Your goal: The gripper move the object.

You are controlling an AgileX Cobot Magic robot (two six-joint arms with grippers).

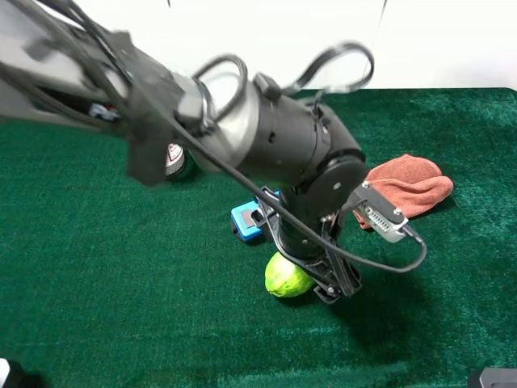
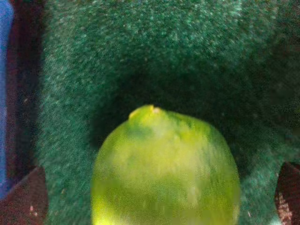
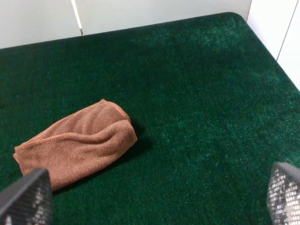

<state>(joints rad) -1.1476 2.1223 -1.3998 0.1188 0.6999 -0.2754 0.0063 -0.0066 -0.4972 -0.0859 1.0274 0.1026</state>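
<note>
The green lime-like fruit point(image 1: 284, 277) lies on the green felt table near the middle. My left gripper point(image 1: 321, 284) has come down right beside and over it, with the bulky black arm reaching in from the upper left. In the left wrist view the fruit point(image 2: 164, 168) fills the space between the two fingertips point(image 2: 23, 197), with a gap on each side, so the left gripper point(image 2: 154, 199) is open around it and not touching. My right gripper point(image 3: 154, 197) is open and empty above the felt.
A blue rectangular box point(image 1: 245, 221) lies just behind the fruit and shows at the edge of the left wrist view point(image 2: 4, 70). A folded brown cloth point(image 1: 408, 186) lies to the right point(image 3: 75, 145). A dark round item point(image 1: 178, 162) sits behind the arm.
</note>
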